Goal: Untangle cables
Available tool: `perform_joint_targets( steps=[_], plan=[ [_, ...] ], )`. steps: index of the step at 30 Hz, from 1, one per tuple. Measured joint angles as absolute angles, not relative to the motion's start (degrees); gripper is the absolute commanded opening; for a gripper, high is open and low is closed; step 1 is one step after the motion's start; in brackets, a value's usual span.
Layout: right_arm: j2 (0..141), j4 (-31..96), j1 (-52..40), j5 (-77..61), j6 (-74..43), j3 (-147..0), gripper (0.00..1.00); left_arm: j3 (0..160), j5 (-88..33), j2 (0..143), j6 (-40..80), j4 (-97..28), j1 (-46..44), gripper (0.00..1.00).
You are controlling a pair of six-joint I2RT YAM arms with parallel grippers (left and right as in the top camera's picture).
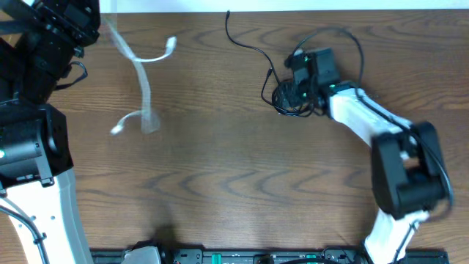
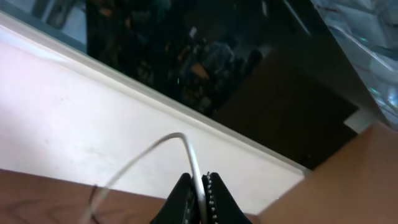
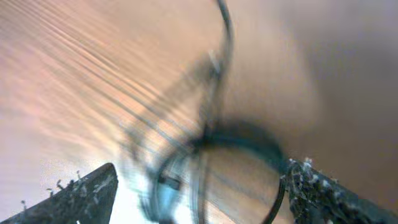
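White cable (image 2: 178, 135) tight inside left claw (image 2: 199, 178)

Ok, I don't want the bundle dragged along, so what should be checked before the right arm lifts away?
1. Left gripper shut on the white cable: ok.
2. White cable apart from the black cables, with bare table between them: ok.
3. Right gripper jaws wide apart: ok.
4. No black loop caught on it: cannot tell. The wrist view is blurred and a loop lies between the jaws.
5. Black cables untangled: not ok. One end trails out, but the rest is a clump.
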State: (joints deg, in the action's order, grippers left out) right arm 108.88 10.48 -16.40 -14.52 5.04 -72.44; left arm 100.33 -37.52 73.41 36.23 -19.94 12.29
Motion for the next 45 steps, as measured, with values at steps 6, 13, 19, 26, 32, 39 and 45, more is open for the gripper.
perform_joint_targets(
  steps=[6, 13, 19, 26, 32, 39, 45],
  plan=[
    [91.5, 8.9, -16.4, -29.1, 6.7, -73.3, 0.84, 100.3, -39.2, 73.7, 36.2, -20.8, 8.4, 0.06],
    [91.9, 7.4, -17.6, -50.9, 7.0, -73.3, 0.84, 100.4, -36.0, 75.0, 37.7, -26.5, 1.3, 0.08],
    [91.9, 7.2, -22.8, -58.0, 7.0, -73.3, 0.84, 100.4, -33.0, 79.0, 39.7, -29.9, -3.0, 0.07],
    [91.9, 5.3, -27.2, -60.2, 7.0, -73.3, 0.85, 100.4, -32.4, 83.7, 47.4, -30.5, -3.9, 0.07],
    [91.9, 2.7, -28.1, -58.2, 7.0, -73.3, 0.85, 100.4, -32.2, 84.6, 52.5, -31.1, -5.8, 0.07],
    [91.9, -2.7, -29.1, -57.1, 6.4, -73.3, 0.83, 100.4, -31.7, 84.6, 55.9, -31.1, -7.4, 0.07],
    [92.7, -6.4, -32.6, -49.7, 4.4, -73.3, 0.70, 100.4, -31.6, 84.6, 60.3, -31.1, -12.6, 0.07]
  ],
)
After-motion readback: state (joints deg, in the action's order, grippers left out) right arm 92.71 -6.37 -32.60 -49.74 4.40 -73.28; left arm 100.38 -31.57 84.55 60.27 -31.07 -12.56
